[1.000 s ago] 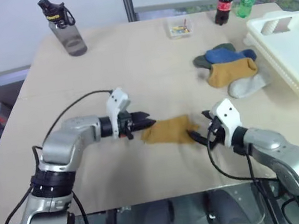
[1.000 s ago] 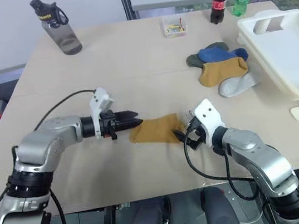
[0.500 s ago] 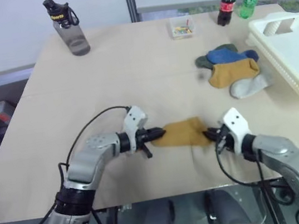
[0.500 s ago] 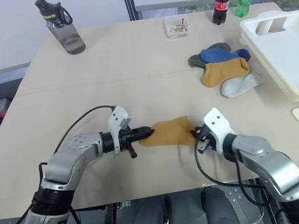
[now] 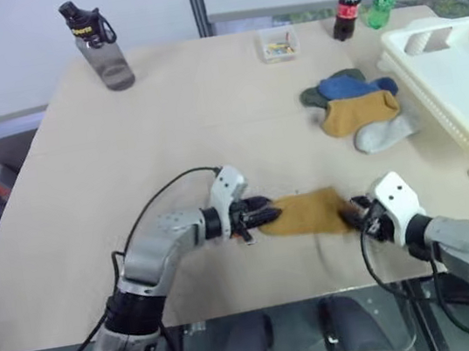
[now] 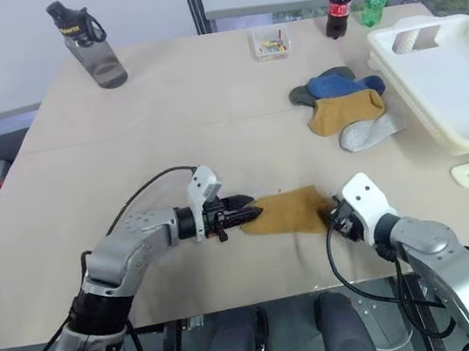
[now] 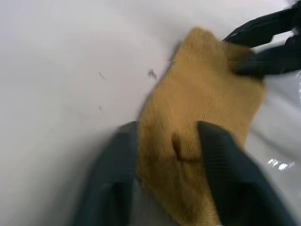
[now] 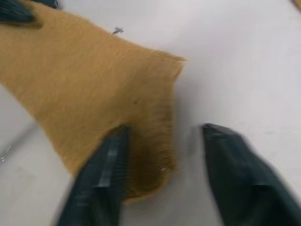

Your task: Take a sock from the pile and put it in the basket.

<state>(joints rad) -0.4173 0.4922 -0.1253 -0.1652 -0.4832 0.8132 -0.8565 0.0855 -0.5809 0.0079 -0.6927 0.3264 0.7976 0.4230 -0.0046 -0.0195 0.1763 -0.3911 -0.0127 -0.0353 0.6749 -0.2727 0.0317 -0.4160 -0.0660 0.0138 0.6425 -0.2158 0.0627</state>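
My basket (image 5: 461, 97) cut off at right edge, far side out of frame, contents of small clear box (image 5: 277, 44) too small to tell, sock's (image 7: 202, 122) near end runs off wrist pic, grey sock (image 5: 384, 133) partly under mustard one in pile (image 5: 357, 106)

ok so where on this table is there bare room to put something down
Bare tabletop runs wide between the dark grey water bottle, the small clear box and the mustard-yellow sock lying flat near the front edge. The near left corner is free too. It is crowded on the right: the sock pile sits close beside the cream-white slotted plastic basket.
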